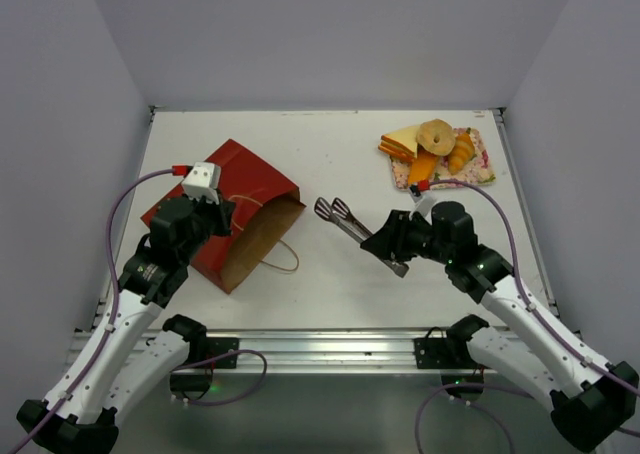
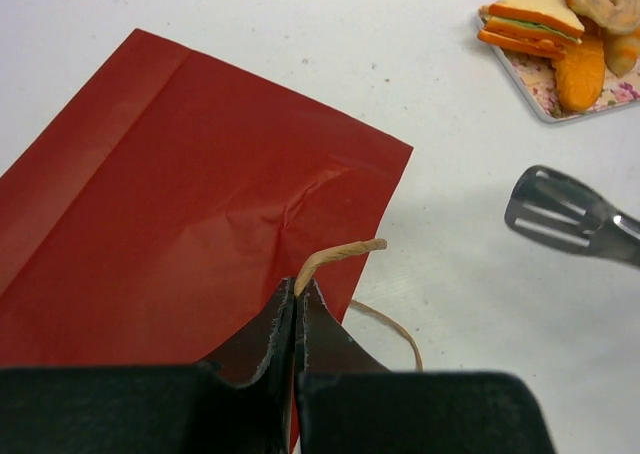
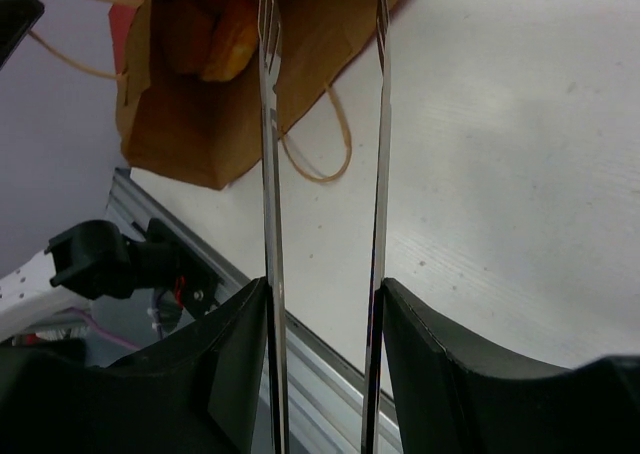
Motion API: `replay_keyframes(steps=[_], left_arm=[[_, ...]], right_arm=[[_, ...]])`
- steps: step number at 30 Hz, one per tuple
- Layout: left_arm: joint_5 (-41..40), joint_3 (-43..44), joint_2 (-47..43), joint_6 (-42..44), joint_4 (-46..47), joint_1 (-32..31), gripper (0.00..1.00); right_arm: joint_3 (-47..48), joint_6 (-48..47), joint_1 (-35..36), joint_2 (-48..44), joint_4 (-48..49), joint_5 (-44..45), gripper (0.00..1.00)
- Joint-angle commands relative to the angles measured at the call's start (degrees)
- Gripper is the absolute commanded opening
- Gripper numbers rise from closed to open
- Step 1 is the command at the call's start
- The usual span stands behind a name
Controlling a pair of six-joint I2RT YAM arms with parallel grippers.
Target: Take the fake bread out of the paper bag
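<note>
The red paper bag (image 1: pixel 230 209) lies flat at the left, its brown mouth facing right. My left gripper (image 2: pixel 296 289) is shut on one tan loop handle (image 2: pixel 340 254) at the mouth. The other handle lies on the table. Fake bread (image 3: pixel 215 34), golden orange, shows inside the open mouth in the right wrist view. My right gripper (image 3: pixel 325 286) holds metal tongs (image 1: pixel 340 217). The tongs' two arms stand apart, and their tips point at the bag's mouth from a short way off.
A flowered tray (image 1: pixel 480 164) at the back right holds a sandwich, a bagel and other bread pieces. The aluminium rail (image 1: pixel 330 344) runs along the near table edge. White walls close in the table on three sides.
</note>
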Motion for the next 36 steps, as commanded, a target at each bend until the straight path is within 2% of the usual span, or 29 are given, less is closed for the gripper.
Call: replay_keyframes(steps=[1, 7, 13, 24, 36], left_arm=[[1.3, -0.4, -0.6, 1.1, 2.7, 0.3, 0.00], [1.8, -0.4, -0.9, 1.2, 2.6, 0.3, 0.00], [3.0, -0.4, -1.6, 1.4, 2.7, 0.4, 0.00], [8.1, -0.8, -3.4, 2.7, 3.6, 0.3, 0.00], [11.9, -1.0, -4.5, 3.3, 4.2, 0.3, 0.00]], right_arm=[[-0.4, 2.1, 6.4, 0.9, 7.2, 3.6, 0.51], [-1.4, 4.5, 14.9, 4.9, 13.3, 8.3, 0.50], [0.1, 5.7, 19.9, 11.3, 18.4, 11.0, 0.50], [2.6, 10.9, 24.0, 26.5, 34.4, 11.0, 0.47], [7.9, 12.8, 26.9, 39.2, 43.1, 10.8, 0.49]])
